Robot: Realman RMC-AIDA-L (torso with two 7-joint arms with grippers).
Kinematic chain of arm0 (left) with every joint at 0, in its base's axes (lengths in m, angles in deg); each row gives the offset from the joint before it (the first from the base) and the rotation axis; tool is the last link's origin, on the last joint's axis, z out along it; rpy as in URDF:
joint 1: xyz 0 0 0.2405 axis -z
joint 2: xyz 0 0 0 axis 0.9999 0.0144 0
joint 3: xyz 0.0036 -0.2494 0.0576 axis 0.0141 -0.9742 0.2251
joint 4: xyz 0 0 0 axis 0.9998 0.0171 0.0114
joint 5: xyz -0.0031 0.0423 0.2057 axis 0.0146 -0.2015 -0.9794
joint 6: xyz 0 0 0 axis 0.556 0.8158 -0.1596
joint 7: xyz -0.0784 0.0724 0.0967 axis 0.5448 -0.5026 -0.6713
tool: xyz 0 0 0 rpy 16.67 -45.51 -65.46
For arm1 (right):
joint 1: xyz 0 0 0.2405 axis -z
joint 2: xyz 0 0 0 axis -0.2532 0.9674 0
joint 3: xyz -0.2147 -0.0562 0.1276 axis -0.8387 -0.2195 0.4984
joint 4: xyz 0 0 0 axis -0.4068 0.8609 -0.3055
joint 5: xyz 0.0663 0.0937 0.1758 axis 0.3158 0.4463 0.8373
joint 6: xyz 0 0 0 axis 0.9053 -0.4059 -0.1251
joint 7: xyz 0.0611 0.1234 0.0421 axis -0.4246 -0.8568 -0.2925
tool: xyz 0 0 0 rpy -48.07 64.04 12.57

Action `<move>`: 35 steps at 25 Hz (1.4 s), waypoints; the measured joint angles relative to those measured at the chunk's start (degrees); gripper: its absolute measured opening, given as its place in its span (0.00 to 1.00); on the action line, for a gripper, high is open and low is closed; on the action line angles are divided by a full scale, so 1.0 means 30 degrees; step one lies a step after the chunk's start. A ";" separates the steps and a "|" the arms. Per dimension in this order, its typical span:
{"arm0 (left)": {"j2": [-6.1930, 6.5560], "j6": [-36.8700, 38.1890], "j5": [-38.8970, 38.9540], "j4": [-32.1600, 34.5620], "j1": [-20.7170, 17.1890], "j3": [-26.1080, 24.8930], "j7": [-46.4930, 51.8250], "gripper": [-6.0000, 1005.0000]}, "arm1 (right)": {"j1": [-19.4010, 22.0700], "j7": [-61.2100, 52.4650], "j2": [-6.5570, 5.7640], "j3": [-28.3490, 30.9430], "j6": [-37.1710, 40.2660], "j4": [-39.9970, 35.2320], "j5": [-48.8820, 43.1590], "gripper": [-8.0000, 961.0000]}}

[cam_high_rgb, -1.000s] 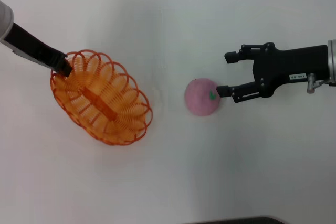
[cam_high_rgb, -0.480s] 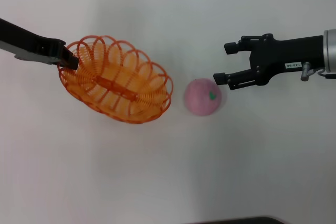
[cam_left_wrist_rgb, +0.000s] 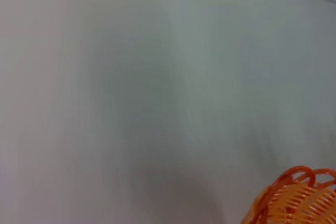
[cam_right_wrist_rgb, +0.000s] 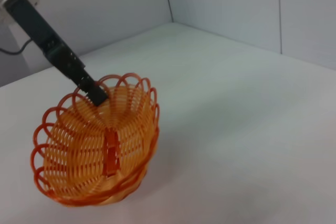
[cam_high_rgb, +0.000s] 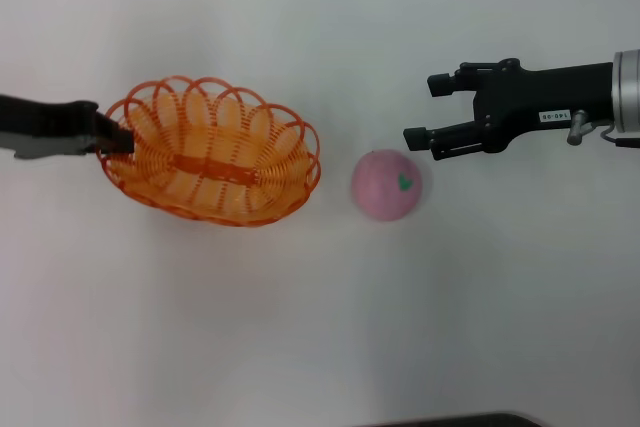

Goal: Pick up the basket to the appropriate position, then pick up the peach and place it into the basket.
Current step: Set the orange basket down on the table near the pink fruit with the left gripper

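The orange wire basket (cam_high_rgb: 306, 157) sits left of centre in the head view, its long side running left to right. My left gripper (cam_high_rgb: 113, 139) is shut on its left rim. The pink peach (cam_high_rgb: 386, 184) lies on the table just right of the basket, a small gap between them. My right gripper (cam_high_rgb: 421, 110) is open and empty, just right of and beyond the peach, not touching it. The right wrist view shows the basket (cam_right_wrist_rgb: 68, 156) with the left gripper (cam_right_wrist_rgb: 96, 94) clamped on its rim. The left wrist view shows only an edge of the basket (cam_left_wrist_rgb: 299, 195).
The white table (cam_high_rgb: 300, 327) spreads around both things. A dark edge (cam_high_rgb: 450, 420) shows at the near side of the table. Pale walls (cam_right_wrist_rgb: 236, 3) stand behind the table in the right wrist view.
My left gripper has swung the basket round, from slanted to lying left to right, and closer to the peach. My right gripper has drawn off the peach, a little farther back.
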 joint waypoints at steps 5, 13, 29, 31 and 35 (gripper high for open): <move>-0.0013 -0.0229 0.1313 -0.0053 -0.1249 0.0252 0.0384 0.07 | -0.0004 -0.0103 -0.0002 0.0025 -0.0031 0.0052 0.0205 0.98; -0.0064 -0.1957 0.2950 -0.0376 -0.2994 0.2212 0.1354 0.07 | 0.0039 -0.0143 -0.0001 0.0002 -0.0056 0.0093 0.0296 0.98; -0.0069 -0.3789 0.4463 -0.0365 -0.4322 0.3762 0.1764 0.07 | 0.0145 -0.0130 -0.0003 -0.0127 -0.0059 0.0089 0.0292 0.98; -0.0068 -0.3973 0.4456 -0.0369 -0.4371 0.3996 0.1765 0.07 | 0.0144 -0.0130 -0.0002 -0.0141 -0.0059 0.0090 0.0289 0.98; -0.0068 -0.4349 0.4702 -0.0498 -0.4541 0.4405 0.1765 0.07 | 0.0123 -0.0130 0.0000 -0.0156 -0.0064 0.0091 0.0288 0.98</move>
